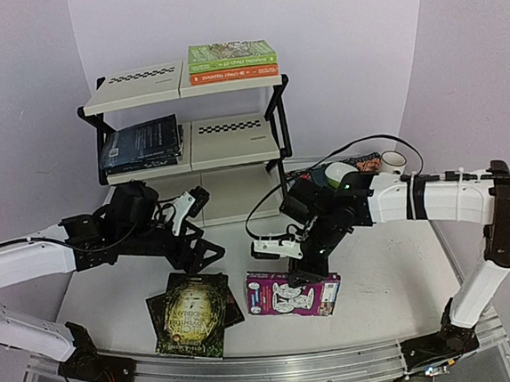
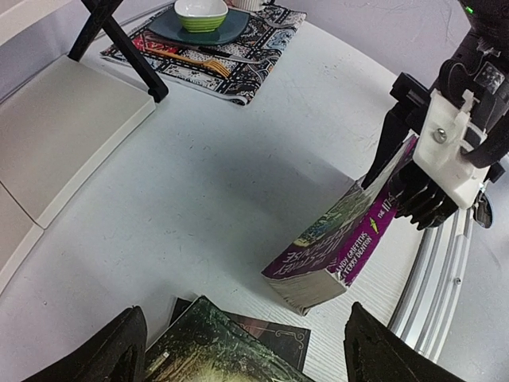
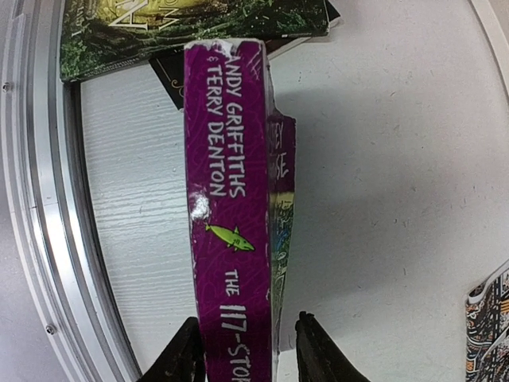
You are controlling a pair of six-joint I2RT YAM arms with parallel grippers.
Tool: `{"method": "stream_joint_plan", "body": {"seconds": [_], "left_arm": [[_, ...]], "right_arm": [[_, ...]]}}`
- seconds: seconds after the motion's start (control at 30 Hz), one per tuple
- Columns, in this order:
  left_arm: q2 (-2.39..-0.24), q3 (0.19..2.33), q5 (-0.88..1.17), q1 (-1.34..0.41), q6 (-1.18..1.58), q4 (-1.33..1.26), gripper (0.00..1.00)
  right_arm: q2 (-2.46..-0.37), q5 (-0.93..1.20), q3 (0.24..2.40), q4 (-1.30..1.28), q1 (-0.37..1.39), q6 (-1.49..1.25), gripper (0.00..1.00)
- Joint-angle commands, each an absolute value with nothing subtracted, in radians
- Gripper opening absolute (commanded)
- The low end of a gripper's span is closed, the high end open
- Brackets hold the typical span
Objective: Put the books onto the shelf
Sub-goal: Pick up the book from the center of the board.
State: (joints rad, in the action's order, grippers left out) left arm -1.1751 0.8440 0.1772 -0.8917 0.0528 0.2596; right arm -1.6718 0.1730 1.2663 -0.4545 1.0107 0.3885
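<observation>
Right fingers point(image 3: 181, 356) clamping purple book point(image 3: 231, 183), tilted, low end on table point(image 3: 382, 183)

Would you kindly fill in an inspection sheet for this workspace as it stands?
Surface: white table, nothing spilled in view.
Job's things: shelf holds green and orange books on top and dark books on the middle tier; purple book tilted, one end on the table; green-gold book lies on a black book.
Clutter: mat with bowl; mug.
Grippers: left gripper open, empty; right gripper shut on the purple book.
Cables: black cable arcs near the mug.
Surroundings: lilac walls.
</observation>
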Motion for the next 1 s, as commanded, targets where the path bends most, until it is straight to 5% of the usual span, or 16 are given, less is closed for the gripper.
{"method": "stream_joint_plan", "body": {"seconds": [0.0, 0.33, 0.73, 0.97], "left_arm": [[-1.146, 0.834, 0.147, -0.891, 0.052, 0.23, 0.87], [-1.105, 0.803, 0.06, -0.891, 0.087, 0.234, 0.9], [-1.026, 0.757, 0.01, -0.89, 0.071, 0.244, 0.92], [-1.03, 0.761, 0.014, -0.89, 0.061, 0.253, 0.92]], "right_arm": [[-1.692, 0.185, 1.325, -0.54, 1.017, 0.409, 0.39], [-1.774, 0.123, 1.407, -0.638, 1.05, 0.445, 0.39], [-1.843, 0.059, 1.491, -0.734, 1.078, 0.457, 0.27], [-1.858, 0.038, 1.502, -0.753, 1.083, 0.475, 0.36]]}}
